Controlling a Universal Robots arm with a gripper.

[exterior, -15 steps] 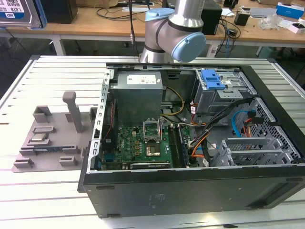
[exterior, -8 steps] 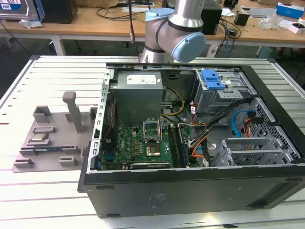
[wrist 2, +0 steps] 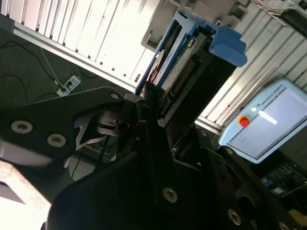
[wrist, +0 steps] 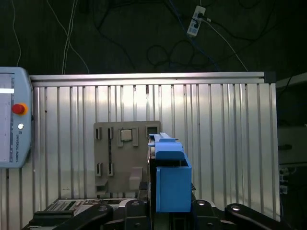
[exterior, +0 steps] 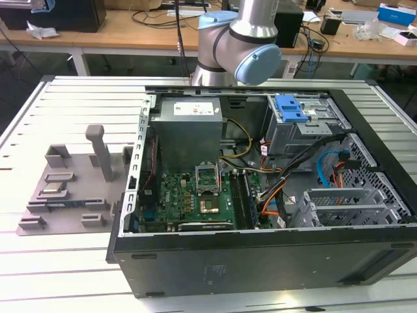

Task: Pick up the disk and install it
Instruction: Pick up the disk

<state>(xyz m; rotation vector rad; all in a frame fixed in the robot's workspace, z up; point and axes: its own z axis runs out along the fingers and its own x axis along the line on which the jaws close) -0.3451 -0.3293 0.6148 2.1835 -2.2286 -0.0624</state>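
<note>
Exterior view, 9 o'clock of the PC case [exterior: 260, 261]: grey fixture tray [exterior: 65, 195] on the ribbed surface [exterior: 78, 104], with a processor chip [exterior: 52, 190] seated in it. The case lies open. The arm [exterior: 241, 39] rises at 12 o'clock of it. Inside the case, a blue latch [exterior: 290, 107] sits at 1 o'clock and a slotted drive cage [exterior: 345, 205] at 4 o'clock, with orange and blue cables [exterior: 326, 171] just beside it.

The disk [wrist 2: 177, 72] is in the gripper [wrist 2: 160, 103], up off the surface and not in the case. In the second wrist view the fingers [wrist 2: 149, 120] are clamped on one end, and the rest overhangs. In the first wrist view its blue carrier bracket [wrist: 170, 179] is edge-on, with the tray beyond it.

Risks, as a judgement:
- End grip plus long overhang: the disk could pivot or slip under any side load.
- Loose cables near the cage could snag the carrier.
- A slight tilt at entry could jam the carrier on the cage rails.
</note>
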